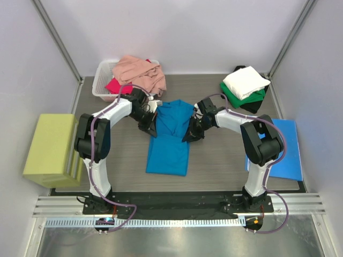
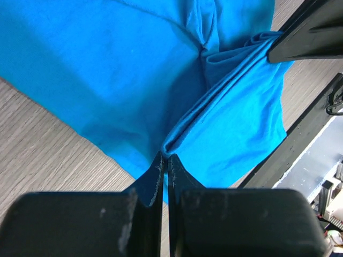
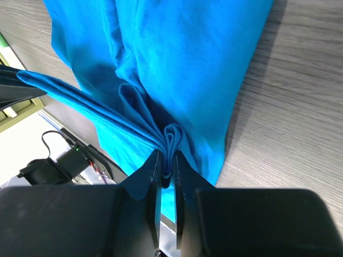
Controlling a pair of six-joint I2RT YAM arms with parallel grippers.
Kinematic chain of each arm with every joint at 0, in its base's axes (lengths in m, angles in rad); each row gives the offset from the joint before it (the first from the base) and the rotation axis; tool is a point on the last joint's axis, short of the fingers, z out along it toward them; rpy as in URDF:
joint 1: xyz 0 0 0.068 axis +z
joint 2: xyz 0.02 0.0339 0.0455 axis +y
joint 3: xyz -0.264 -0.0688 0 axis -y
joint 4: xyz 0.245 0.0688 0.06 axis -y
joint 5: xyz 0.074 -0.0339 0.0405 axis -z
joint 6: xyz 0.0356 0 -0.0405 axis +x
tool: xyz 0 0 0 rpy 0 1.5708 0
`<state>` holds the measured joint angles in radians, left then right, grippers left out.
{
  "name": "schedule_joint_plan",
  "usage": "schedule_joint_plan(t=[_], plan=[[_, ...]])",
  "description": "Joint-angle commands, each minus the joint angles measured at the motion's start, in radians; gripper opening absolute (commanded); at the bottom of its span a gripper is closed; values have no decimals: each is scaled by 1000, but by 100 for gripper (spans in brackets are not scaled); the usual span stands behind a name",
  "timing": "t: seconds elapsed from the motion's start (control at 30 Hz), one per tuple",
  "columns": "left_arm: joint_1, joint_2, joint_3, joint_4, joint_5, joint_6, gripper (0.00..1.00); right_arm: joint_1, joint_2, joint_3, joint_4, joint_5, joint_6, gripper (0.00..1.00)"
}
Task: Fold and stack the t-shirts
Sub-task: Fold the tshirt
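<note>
Two grippers pinch one teal shirt (image 1: 169,144), which lies on the table (image 1: 123,155) right of the basket (image 1: 102,80) and nearer the arm bases than it. We see its long axis running from the far side toward the bases, leaning slightly left at the near end. The near half lies flat as a smooth rectangle. The far half is creased and gathered between the grippers. We cannot tell which end is the collar.

The left gripper (image 1: 151,128) sits at the shirt's edge on the basket side. In its wrist view the jaws are pressed together on a thin fold of teal cloth, and a taut ridge runs away from the tips. The right gripper (image 1: 190,134) sits at the opposite edge, away from the basket. Its jaws stand slightly apart, pinching a bunch of several folded layers.

A pink shirt (image 1: 140,72) is heaped over the basket, with a red shirt (image 1: 117,85) under it. Far right of the basket, past the teal shirt, a white shirt (image 1: 245,81) lies on a green shirt (image 1: 241,96), with a black shirt (image 1: 254,105) beneath. A blue sheet (image 1: 286,150) lies nearer than that stack. A yellow-green block (image 1: 51,147) stands left of the basket and nearer than it.
</note>
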<state>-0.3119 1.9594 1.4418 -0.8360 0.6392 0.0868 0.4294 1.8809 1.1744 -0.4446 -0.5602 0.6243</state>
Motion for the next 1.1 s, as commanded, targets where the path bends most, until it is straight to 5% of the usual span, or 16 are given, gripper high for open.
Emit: schedule_joint_plan(t=[0.0,0.43,0.57,0.6,0.67,0.8,0.83,0.9,0.93,1.07], plan=[[17,-14,25,-23,-7,18,0,-17,9,39,-22,2,-32,1],[16,16,25,-9,-15,11,0,-26,110,102,-29,-6,-61,2],[17,22,22,-6,-21,13,1,-27,118,105,-39,11,-72,26],[16,22,20,-2,-24,11,4,-27,110,108,-48,17,-80,30],[16,21,14,5,-41,4,31,-27,103,120,-60,39,-87,45],[16,15,-3,21,-68,1,50,-31,84,177,-120,97,-107,67],[17,9,-6,23,-81,1,67,-29,75,189,-134,117,-119,70],[22,1,-8,12,-102,8,79,-31,67,235,-189,186,-132,75],[23,-7,-6,6,-107,13,99,-31,54,248,-204,204,-147,76],[31,-95,12,-31,-122,30,100,-31,-3,268,-244,244,-152,83]])
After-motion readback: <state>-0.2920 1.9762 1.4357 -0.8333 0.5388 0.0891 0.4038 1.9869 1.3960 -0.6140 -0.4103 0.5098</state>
